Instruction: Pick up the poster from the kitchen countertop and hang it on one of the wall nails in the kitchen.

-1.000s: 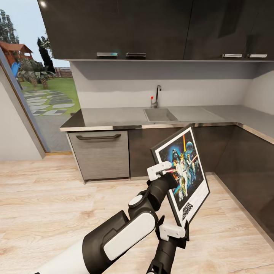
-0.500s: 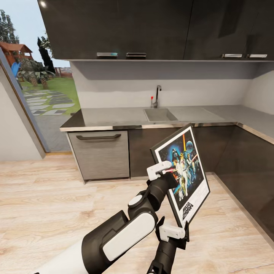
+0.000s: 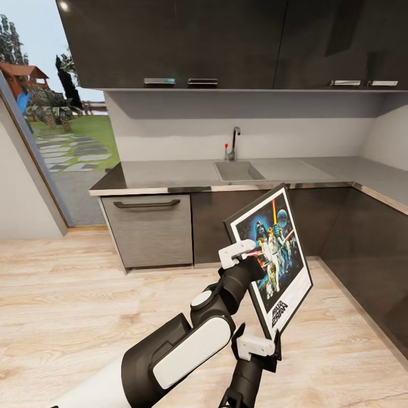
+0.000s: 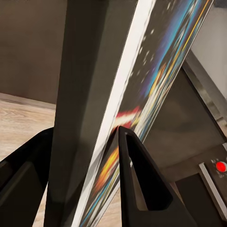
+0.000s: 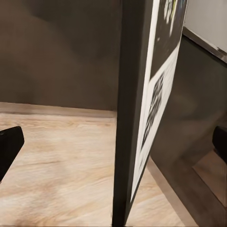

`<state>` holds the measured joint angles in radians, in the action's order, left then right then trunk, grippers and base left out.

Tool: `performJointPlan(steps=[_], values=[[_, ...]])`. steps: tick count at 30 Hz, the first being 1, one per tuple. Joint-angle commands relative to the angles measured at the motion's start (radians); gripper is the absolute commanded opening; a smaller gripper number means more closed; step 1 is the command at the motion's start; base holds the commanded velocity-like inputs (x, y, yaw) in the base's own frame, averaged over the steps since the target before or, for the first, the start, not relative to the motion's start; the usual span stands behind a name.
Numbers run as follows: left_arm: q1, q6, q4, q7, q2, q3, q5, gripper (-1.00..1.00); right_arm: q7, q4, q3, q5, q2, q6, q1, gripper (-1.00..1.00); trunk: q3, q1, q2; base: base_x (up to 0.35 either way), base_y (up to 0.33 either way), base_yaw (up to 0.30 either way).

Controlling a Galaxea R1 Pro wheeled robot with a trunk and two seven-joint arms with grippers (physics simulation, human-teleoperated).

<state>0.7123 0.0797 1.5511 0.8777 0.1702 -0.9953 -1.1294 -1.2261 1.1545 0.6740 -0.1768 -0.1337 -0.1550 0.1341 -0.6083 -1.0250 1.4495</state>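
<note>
The framed Star Wars poster (image 3: 272, 258) hangs tilted in the air before the lower cabinets, its art facing the head camera. My left gripper (image 3: 248, 253) is shut on its left edge. In the left wrist view the black fingers (image 4: 137, 184) press against both sides of the poster (image 4: 109, 94). My right gripper (image 3: 266, 341) sits at the poster's bottom corner. In the right wrist view its fingertips (image 5: 8, 146) stand far apart, open, on either side of the poster's edge (image 5: 137, 118) without touching it. The grey kitchen countertop (image 3: 170, 173) lies behind, with sink (image 3: 238, 171) and tap (image 3: 233, 141).
Dark upper cabinets (image 3: 226, 39) hang above the counter, over a plain white backsplash wall (image 3: 170, 130). The counter turns along the right side (image 3: 379, 181). A glass door (image 3: 62, 141) on the left looks onto a garden. Wooden floor (image 3: 68, 306) spreads around me.
</note>
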Motion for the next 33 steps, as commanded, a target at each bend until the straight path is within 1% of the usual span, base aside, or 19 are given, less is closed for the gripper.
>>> performJointPlan(steps=[1,10,12,16,18,23,33], values=[[0.001,0.006,0.001,0.006,0.000,0.000,0.000,-1.00,-0.004,-0.010,0.001,-0.003,0.000,-0.010,0.002,1.00,-0.001,0.000,0.001,0.000,0.000,0.000],[0.001,0.005,0.004,0.006,-0.003,0.000,0.000,-1.00,-0.004,-0.026,-0.002,-0.003,-0.001,-0.011,0.012,1.00,-0.001,0.000,0.001,0.000,0.000,0.000],[0.001,0.005,0.006,0.006,-0.003,0.000,0.000,-1.00,-0.004,-0.026,-0.009,-0.003,-0.001,-0.011,0.012,1.00,-0.001,0.000,0.001,0.000,0.000,0.000],[0.001,0.005,0.011,0.006,-0.005,-0.001,0.000,-1.00,-0.003,-0.027,-0.038,-0.002,-0.001,-0.009,0.013,1.00,-0.001,0.000,0.001,0.000,0.000,0.000],[0.001,0.005,0.011,0.006,-0.005,0.000,0.000,-1.00,-0.003,-0.027,-0.044,-0.002,-0.001,-0.003,0.013,1.00,-0.001,0.000,0.001,0.000,0.000,0.000],[0.001,-0.007,0.012,0.006,-0.006,-0.001,0.000,-1.00,-0.004,-0.027,-0.047,-0.002,-0.001,0.012,0.015,1.00,-0.001,0.000,0.001,0.000,0.000,0.000],[0.001,-0.025,0.012,0.006,-0.006,-0.001,0.000,-1.00,-0.004,-0.040,-0.049,-0.003,-0.003,0.016,0.034,1.00,-0.001,0.000,0.001,0.000,0.000,0.000]])
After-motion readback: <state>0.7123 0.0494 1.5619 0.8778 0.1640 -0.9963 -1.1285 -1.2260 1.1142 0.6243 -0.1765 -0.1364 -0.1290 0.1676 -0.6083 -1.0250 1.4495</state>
